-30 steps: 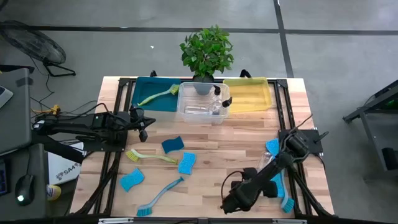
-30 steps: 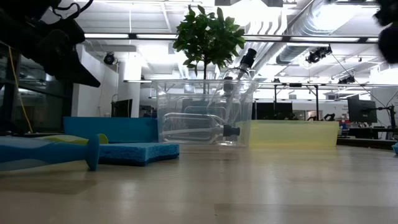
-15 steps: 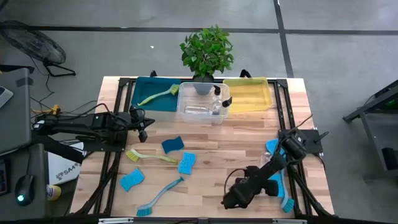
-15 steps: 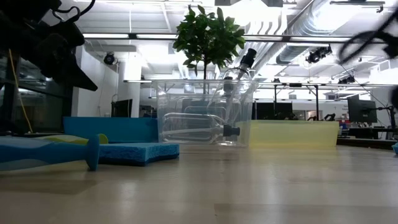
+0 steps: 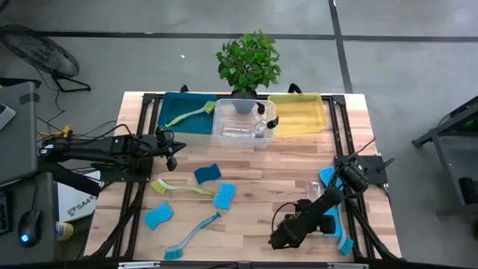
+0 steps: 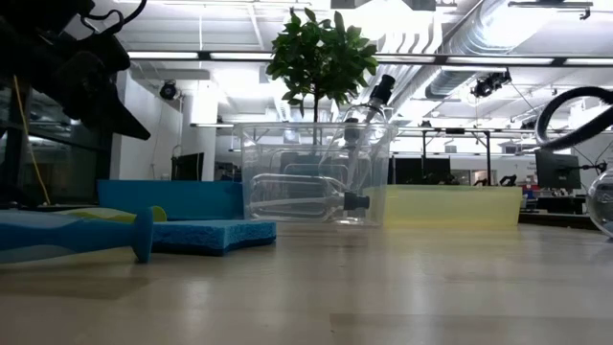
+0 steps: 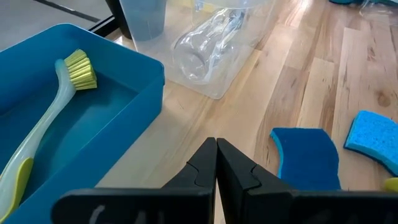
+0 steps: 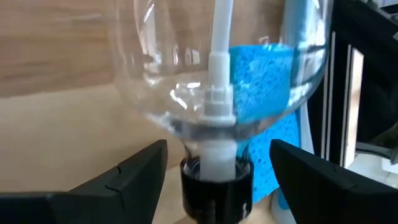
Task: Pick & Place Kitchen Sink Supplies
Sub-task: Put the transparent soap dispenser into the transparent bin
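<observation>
sitting right between my right gripper's [image 8: 214, 171] spread fingers is a clear pump bottle [image 8: 217, 74], black collar nearest the wrist, near the table's [image 5: 299, 172] front right; i can't tell if the fingers touch it. a blue sponge [image 8: 261, 87] lies just behind it. my left gripper [image 7: 216, 165] hangs pressed shut at the left side, near the teal bin [image 7: 93, 124] holding a yellow-green brush [image 7: 56, 106].

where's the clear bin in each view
High view: clear bin at the table's back middle, in front of the plant.
Low view: centre, with bottles inside.
Left wrist view: just beyond the teal bin's corner.
Right wrist view: not in it.
Shared landmark: the teal bin beside it.
</observation>
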